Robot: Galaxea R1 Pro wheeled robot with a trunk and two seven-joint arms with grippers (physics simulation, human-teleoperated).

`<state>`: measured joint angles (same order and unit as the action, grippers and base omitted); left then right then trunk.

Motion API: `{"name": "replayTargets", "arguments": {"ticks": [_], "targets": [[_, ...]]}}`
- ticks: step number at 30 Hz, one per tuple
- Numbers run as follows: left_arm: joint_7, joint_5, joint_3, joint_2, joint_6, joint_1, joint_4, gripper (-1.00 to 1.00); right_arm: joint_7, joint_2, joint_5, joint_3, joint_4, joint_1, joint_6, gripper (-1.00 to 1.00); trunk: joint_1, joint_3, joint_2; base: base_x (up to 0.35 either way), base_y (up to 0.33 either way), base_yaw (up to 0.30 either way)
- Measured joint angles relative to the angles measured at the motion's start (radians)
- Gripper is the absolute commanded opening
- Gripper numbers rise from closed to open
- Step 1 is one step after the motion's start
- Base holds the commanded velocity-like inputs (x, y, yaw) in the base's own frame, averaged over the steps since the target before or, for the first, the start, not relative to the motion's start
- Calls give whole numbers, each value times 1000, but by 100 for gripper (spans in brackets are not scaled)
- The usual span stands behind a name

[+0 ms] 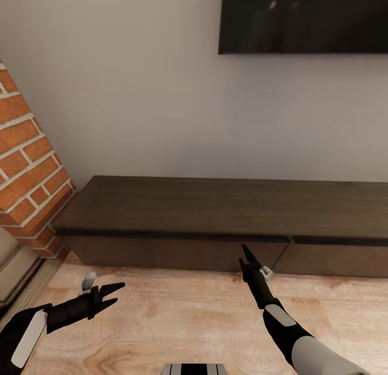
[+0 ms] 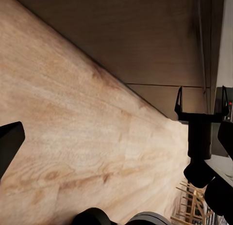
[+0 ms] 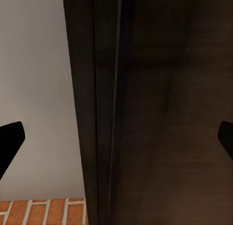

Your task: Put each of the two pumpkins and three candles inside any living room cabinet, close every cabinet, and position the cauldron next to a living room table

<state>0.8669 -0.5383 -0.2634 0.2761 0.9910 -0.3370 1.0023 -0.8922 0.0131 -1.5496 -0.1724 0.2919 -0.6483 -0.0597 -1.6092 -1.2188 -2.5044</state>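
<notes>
My right fingers are wide, near the shut cabinet. I should hook the drawer's top edge, then pull straight.

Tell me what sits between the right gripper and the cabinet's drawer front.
Nothing: in the head view the right gripper points at the cabinet with no object between; the right wrist view shows its dark front close ahead.

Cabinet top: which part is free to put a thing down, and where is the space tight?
The cabinet top is bare from the brick column end rightward, under the TV. The wooden floor between both arms is bare too. It is tight where the right gripper stands close before the drawer front.
</notes>
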Motion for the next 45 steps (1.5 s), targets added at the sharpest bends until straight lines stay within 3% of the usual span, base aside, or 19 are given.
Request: {"name": "replayTargets", "arguments": {"ticks": [45], "targets": [[0,0,1,-1,0,0,0,100,-45,0,2,0,-1,0,-1,100,0,0,0,63,-12,0]]}}
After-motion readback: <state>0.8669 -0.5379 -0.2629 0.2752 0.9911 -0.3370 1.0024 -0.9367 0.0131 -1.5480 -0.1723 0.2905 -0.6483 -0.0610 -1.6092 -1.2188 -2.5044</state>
